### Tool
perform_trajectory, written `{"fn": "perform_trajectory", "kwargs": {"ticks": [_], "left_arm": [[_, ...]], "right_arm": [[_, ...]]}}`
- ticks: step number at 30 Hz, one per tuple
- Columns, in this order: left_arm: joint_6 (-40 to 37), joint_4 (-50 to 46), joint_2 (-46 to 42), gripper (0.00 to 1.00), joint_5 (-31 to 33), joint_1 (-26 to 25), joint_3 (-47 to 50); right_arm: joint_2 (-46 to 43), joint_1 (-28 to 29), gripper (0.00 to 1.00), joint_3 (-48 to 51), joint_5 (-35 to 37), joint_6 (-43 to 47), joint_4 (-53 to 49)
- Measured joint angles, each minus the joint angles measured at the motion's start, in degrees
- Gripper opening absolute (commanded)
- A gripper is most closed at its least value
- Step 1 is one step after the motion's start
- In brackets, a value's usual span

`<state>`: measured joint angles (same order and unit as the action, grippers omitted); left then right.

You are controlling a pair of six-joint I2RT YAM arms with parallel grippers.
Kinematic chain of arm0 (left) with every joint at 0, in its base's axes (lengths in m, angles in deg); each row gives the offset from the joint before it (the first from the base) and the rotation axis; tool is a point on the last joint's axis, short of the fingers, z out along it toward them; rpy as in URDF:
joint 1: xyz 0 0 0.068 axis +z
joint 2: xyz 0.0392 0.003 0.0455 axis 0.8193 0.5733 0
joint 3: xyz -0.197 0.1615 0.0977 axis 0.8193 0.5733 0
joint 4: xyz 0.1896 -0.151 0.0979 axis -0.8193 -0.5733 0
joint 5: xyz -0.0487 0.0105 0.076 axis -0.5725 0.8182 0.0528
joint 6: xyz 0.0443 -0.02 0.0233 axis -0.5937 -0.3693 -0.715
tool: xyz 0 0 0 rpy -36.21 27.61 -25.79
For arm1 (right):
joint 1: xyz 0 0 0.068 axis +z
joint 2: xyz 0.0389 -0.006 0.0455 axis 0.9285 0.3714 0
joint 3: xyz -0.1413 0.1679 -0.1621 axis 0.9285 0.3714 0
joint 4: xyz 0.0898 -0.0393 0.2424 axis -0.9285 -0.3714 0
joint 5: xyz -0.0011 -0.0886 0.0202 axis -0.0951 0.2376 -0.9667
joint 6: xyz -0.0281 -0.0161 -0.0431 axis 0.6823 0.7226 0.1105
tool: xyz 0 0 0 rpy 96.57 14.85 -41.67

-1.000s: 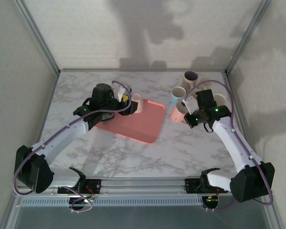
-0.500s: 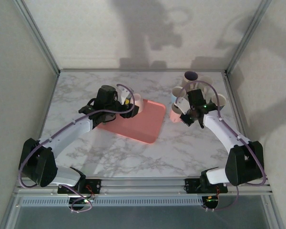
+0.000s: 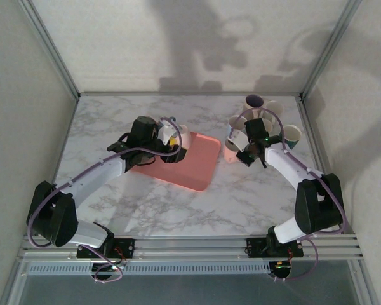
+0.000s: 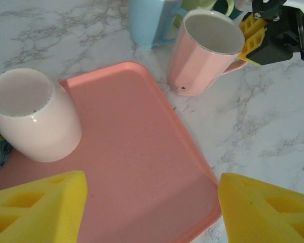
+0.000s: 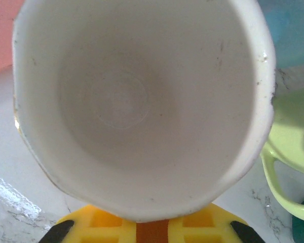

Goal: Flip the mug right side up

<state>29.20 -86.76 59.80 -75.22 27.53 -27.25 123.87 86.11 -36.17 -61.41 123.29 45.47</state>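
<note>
The pink mug (image 3: pixel 231 145) stands mouth up on the marble just right of the pink tray (image 3: pixel 190 168). In the left wrist view the pink mug (image 4: pixel 205 53) leans slightly, and my right gripper (image 4: pixel 249 40) is shut on its handle. From the right wrist its white inside (image 5: pixel 137 101) is right in front, with my right gripper (image 5: pixel 152 230) pinching the handle below the rim. My left gripper (image 4: pixel 152 212) hovers open over the tray (image 4: pixel 142 167), next to a pale mug (image 4: pixel 33 114) that stands upside down on it.
Behind the pink mug stand a blue mug (image 4: pixel 149 20), a light green mug (image 5: pixel 289 136), a mug with a dark inside (image 3: pixel 254 101) and a teal one (image 3: pixel 293 133). Frame posts and walls close in the table's left, right and back.
My right gripper has swung back and left, bringing the pink mug from lying tilted to mouth up. My left arm has shifted a little over the tray.
</note>
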Motion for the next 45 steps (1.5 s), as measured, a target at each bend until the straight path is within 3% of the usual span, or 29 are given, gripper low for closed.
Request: {"fn": "perform_trajectory", "kwargs": {"ticks": [3,7,16,25,28,30,32,39,45], "left_arm": [[0.0,-0.02,0.66,0.68,0.07,0.0,0.0],[0.0,0.04,0.79,0.68,0.22,0.0,0.11],[0.15,0.46,0.72,0.68,0.57,0.0,1.81],[4.0,1.36,-0.83,0.68,3.15,0.28,2.36],[6.8,1.84,-1.27,0.68,4.0,0.59,2.36],[8.94,2.38,-1.46,0.68,4.63,0.66,2.36],[11.34,2.82,-1.66,0.67,5.27,0.83,2.34],[19.17,2.78,-2.05,0.67,5.27,3.02,2.34],[23.02,2.34,-5.09,0.67,4.59,7.21,3.34]], "right_arm": [[0.17,0.09,0.1,0.0,0.02,0.13,0.5],[0.37,0.15,0.27,0.04,-0.02,0.17,0.79],[-1.46,0.42,0.42,1.36,-0.02,-1.31,2.45],[-17.0,0.5,0.6,2.34,-4.46,-7.41,-2.1],[-22.21,0.5,0.63,1.97,-7.08,-13.25,-3.85],[-23.45,0.5,0.7,0.59,-8.61,-18.1,-5.66],[-22.82,0.52,0.7,-2.01,-10.16,-23.71,-7.85],[-12.68,1.44,0.68,-10.62,-19.19,-46.01,-9.77],[1.46,8.2,0.7,-17.31,-22.58,-64.96,-5.35]]}}
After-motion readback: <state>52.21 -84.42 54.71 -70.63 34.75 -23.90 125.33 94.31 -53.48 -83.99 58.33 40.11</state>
